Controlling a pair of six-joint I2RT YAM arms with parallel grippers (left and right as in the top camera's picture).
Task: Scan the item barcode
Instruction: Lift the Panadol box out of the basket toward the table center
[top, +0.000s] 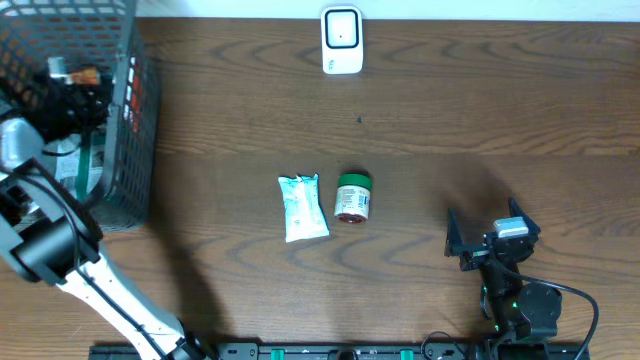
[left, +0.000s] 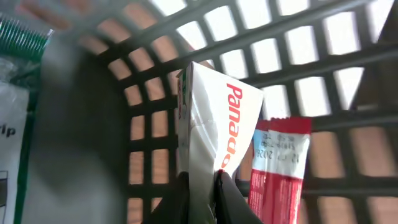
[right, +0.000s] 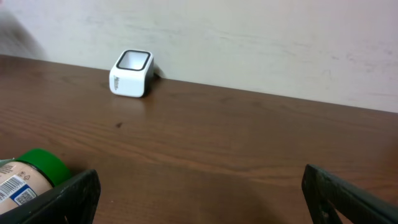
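Item: white cardboard box (left: 208, 124), red lettering, inside basket (left: 298, 68). Probably light, thin-walled, crushable. Left gripper (left: 202, 193) pinches its lower edge; right gripper (right: 199, 190) spread wide, empty

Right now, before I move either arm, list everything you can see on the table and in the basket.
table: one, dark brown wood, under everything
basket: one, grey mesh, far left of the table
scanner: one, white, far edge, centre
packet: one, white and teal, table centre, lying flat
jar: one, green lid, on its side just right of the packet
box: one, white with red lettering, inside the basket
sachet: one, red and white, inside the basket beside the box
pack: one, green and white, inside the basket, partly out of view
left tool: one, black, inside the basket, shut on the box
right tool: one, black, near edge on the right, open, empty
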